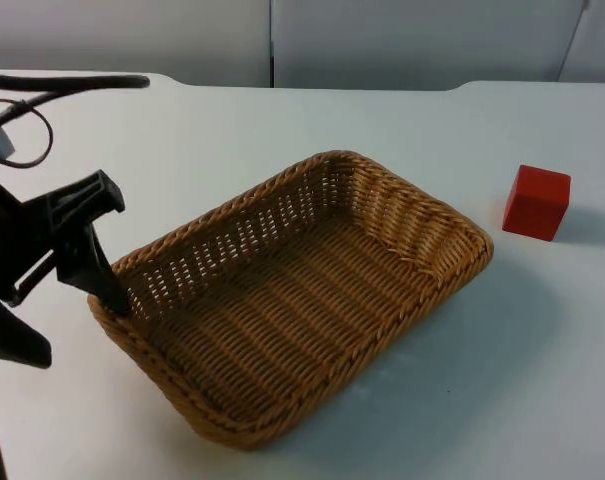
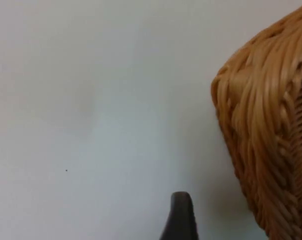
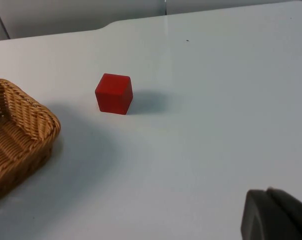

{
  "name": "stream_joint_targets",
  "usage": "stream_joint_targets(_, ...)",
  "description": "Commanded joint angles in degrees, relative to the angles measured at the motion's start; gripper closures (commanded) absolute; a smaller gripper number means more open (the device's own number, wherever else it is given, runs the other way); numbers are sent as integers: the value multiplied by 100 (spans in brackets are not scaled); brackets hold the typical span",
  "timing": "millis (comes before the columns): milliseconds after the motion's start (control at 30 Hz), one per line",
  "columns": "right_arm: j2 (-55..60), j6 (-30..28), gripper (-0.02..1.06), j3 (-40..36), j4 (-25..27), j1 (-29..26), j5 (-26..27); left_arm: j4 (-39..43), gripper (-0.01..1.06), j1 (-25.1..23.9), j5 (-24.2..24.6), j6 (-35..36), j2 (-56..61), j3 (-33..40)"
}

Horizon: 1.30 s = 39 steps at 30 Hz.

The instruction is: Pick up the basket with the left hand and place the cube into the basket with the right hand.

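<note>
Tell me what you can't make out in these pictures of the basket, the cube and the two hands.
- Left hand: in the top view it sits at the basket rim's left corner; one fingertip is hidden by the rim, but the hand is still part open and has no grip yet.
- Right hand: the right wrist view's edge cuts it off, leaving one dark tip.
- Cube: its underside and far faces are hidden.
- Basket: the picture's edge crops it in the left wrist view.

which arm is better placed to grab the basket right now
Left. The left gripper is already at the basket, at its near-left rim, with one finger inside the wall. The cube sits on the table on the basket's other side, on the right arm's side.
</note>
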State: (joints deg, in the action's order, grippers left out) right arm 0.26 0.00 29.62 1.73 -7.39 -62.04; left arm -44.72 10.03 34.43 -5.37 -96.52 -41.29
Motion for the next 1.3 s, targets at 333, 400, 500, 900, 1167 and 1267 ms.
stream_joint_targets(333,-26,0,105,-43,18,6,22,-2504,41,39,141,-2208,-488,-1)
stream_joint_targets(400,-26,0,105,-43,18,6,22,-2504,41,39,129,-2208,-528,-1)
stream_joint_targets(500,-26,0,105,-43,18,6,22,-2504,41,39,118,-2208,-642,-1)
stream_joint_targets(900,-26,0,105,-43,18,6,22,-2514,48,39,-135,-2208,-882,-1)
stream_joint_targets(1167,-26,0,105,-43,18,6,22,-2514,88,39,-472,-2463,-882,-1)
stream_joint_targets(1267,-26,0,105,-43,18,6,22,-2514,105,39,-586,-2573,-882,-1)
